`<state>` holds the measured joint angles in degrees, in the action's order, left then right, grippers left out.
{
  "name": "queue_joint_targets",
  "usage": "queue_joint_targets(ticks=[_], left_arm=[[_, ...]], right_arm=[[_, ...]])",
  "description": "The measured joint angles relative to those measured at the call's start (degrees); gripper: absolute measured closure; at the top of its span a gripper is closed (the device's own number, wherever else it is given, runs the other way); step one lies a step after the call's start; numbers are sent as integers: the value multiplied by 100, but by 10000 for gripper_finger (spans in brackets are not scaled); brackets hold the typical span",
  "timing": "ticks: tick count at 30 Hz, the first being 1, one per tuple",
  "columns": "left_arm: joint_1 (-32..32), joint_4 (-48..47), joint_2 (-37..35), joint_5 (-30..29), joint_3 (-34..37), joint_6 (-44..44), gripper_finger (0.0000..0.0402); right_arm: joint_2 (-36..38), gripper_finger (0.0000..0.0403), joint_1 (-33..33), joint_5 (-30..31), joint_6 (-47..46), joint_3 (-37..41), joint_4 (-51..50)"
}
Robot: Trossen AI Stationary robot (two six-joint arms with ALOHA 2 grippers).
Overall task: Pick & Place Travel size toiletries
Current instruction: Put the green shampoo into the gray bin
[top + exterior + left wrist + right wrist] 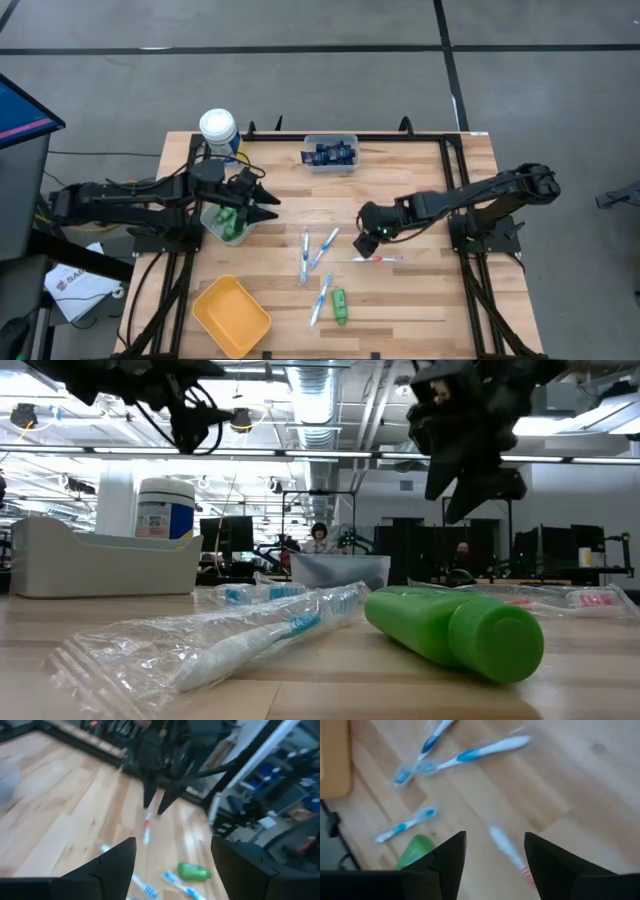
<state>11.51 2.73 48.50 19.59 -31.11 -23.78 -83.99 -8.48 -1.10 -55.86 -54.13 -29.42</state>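
Several white-blue toothbrushes (pixel 305 255) and one green bottle (pixel 340 305) lie flat on the wooden table (pixel 420 300). A red-and-white toothbrush (pixel 375 259) lies to their right. My right gripper (pixel 368 232) hangs open above the table, just left of and above that toothbrush (pixel 507 850). My left gripper (pixel 262 200) is open and holds nothing. It hovers over a clear bin (pixel 228 222) that holds green bottles. Dark navy tubes fill a second clear bin (pixel 330 152) at the far edge.
A yellow bin (pixel 232 315) stands at the near left. A big white canister (pixel 218 130) stands at the far left corner. Bare wood lies between the two grippers and along the right side. A person sits in the room beyond the table.
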Motion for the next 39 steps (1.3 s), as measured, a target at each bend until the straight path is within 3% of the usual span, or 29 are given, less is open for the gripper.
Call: queue_joint_targets(ticks=[9, 16, 23, 30, 35, 39], left_arm=[[2, 283, -720, 134, 0, -202, 147], [2, 280, -1299, 131, 0, -215, 147], [2, 268, -1403, 129, 0, -195, 147], [31, 276, -1637, 124, 0, -35, 147], [31, 288, -1788, 69, 0, -17, 147], [31, 279, -1834, 10, 0, 4, 147]], right_arm=[[-80, 235, -916, 625, -1153, 2, 522], [-267, 258, -1384, 721, -1533, -3, 1116], [-367, 294, -1824, 782, -1813, 9, 1247], [-552, 343, -2029, 987, -2248, -60, 1287], [-674, 393, -2014, 1024, -1981, -351, 1094], [-927, 394, -1894, 1021, -1709, -740, 796]])
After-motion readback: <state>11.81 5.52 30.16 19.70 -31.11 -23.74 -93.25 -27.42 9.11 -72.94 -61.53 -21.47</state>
